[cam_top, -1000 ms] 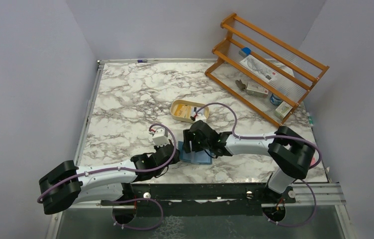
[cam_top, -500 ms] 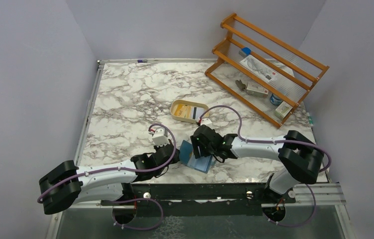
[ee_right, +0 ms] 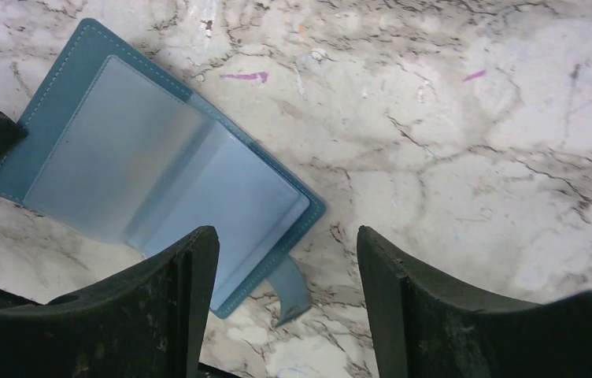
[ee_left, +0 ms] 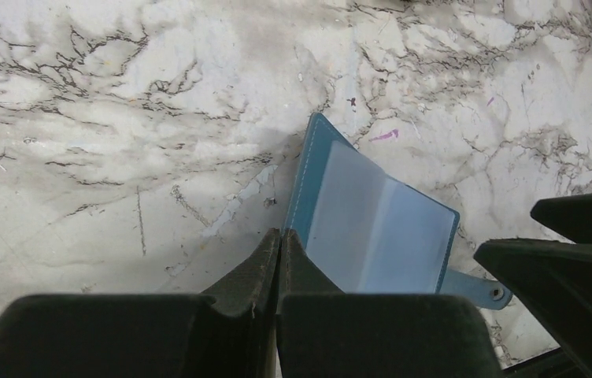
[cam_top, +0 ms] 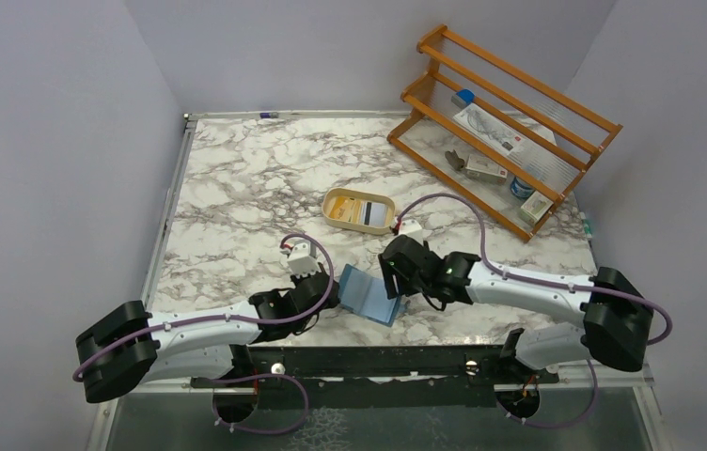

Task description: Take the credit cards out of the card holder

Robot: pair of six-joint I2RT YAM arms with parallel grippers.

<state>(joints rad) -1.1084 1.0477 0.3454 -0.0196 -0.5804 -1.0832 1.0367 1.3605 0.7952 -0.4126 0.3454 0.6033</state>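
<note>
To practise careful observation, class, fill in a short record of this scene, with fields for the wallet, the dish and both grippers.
main object: teal-blue folding card holder, lying open on the marble table, pale pockets showing no cards
dish: tan oval dish holding thin plastic cards, a pale dark-striped one on top
left gripper: shut, tips at holder's left edge
right gripper: open, empty, above holder's right part

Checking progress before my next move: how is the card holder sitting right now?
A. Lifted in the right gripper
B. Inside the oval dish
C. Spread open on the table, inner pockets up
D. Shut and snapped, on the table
C: the card holder lies spread open on the marble table, pale inner pockets facing up and its snap tab loose, while the right gripper is open above it and holds nothing.
</note>
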